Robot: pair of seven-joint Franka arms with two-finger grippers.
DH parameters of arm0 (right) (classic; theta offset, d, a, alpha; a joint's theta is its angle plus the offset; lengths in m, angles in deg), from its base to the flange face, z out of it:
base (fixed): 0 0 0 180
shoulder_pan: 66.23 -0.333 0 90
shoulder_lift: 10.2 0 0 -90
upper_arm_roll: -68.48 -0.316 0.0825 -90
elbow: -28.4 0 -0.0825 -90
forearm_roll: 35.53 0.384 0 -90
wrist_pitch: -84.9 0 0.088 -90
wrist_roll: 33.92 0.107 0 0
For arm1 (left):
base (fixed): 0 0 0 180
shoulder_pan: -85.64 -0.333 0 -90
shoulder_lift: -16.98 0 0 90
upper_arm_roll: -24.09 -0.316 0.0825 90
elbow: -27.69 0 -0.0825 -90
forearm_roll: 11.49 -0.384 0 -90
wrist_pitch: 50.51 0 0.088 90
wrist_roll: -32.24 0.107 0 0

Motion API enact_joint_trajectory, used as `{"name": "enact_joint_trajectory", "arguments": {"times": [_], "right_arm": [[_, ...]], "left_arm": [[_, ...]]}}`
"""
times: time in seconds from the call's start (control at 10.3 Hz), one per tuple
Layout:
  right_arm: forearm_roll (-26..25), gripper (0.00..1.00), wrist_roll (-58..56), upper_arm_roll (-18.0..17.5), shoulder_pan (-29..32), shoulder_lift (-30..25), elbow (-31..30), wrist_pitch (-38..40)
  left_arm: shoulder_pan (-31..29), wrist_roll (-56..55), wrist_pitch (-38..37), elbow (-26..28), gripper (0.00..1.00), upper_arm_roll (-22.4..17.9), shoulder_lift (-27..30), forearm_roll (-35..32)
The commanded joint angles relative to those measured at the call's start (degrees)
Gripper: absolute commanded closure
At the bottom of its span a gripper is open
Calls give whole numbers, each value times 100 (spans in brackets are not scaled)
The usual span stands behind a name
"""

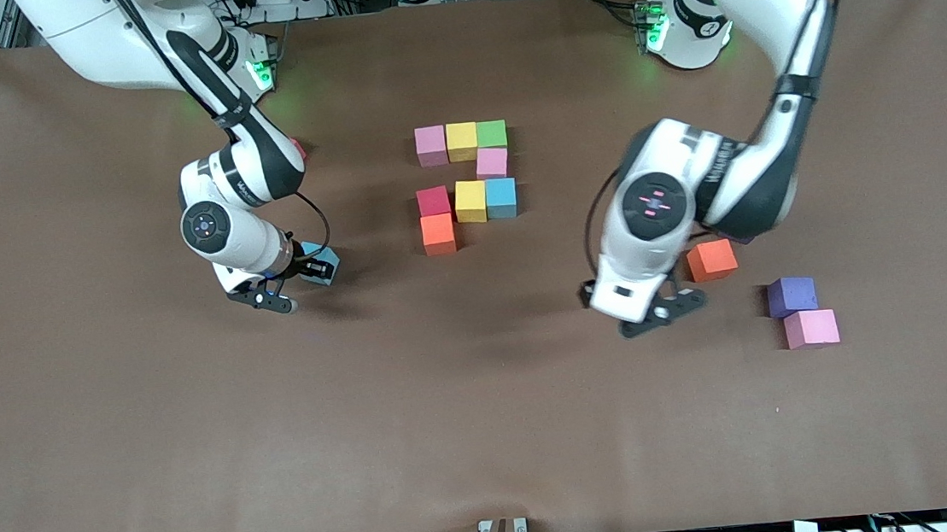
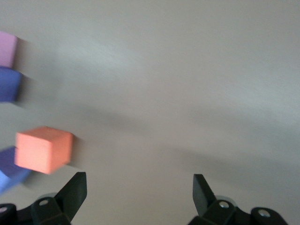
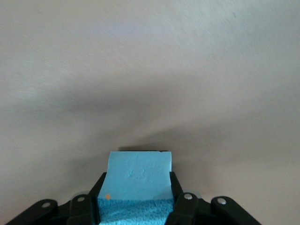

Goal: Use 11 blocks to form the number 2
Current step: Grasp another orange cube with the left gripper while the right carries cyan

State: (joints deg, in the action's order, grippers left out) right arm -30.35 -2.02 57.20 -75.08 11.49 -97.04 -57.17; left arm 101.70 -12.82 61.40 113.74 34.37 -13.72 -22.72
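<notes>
Eight blocks lie as part of the number 2 at mid-table: pink [image 1: 430, 144], yellow [image 1: 462, 139] and green [image 1: 492, 134] in the row nearest the robots. Below them come a pink block [image 1: 492, 162], then red [image 1: 433, 201], yellow [image 1: 470, 200] and light blue [image 1: 501, 197], then orange [image 1: 438, 233]. My right gripper [image 1: 319, 267] [image 3: 137, 180], low at the right arm's end, is shut on a light blue block [image 1: 326, 260] [image 3: 138, 176]. My left gripper [image 1: 662, 314] [image 2: 139, 183] hangs open and empty beside a loose orange block [image 1: 711, 260] [image 2: 44, 150].
A purple block [image 1: 791, 296] [image 2: 9, 84] and a pink block [image 1: 811, 328] [image 2: 7, 49] touch each other toward the left arm's end, nearer the front camera than the loose orange one. A small red bit [image 1: 299, 148] shows past the right arm's elbow.
</notes>
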Motion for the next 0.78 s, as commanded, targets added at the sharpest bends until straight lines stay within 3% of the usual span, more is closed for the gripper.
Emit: {"name": "enact_joint_trajectory", "arguments": {"times": [0.0,0.29,0.49,0.68], "right_arm": [[-61,100,-490,13,-99,46,509,230],[-140,100,-290,83,-712,773,2255,1696],[-638,100,52,74,-1046,1379,3293,2207],[-764,100,290,144,-1495,1943,4138,2464]], "left_arm": [[-628,942,67,560,0,97,503,-90],[-1376,1885,76,754,0,167,591,-64],[-1439,2080,68,817,0,150,530,-81],[-1701,2264,102,1088,0,158,486,-90]]}}
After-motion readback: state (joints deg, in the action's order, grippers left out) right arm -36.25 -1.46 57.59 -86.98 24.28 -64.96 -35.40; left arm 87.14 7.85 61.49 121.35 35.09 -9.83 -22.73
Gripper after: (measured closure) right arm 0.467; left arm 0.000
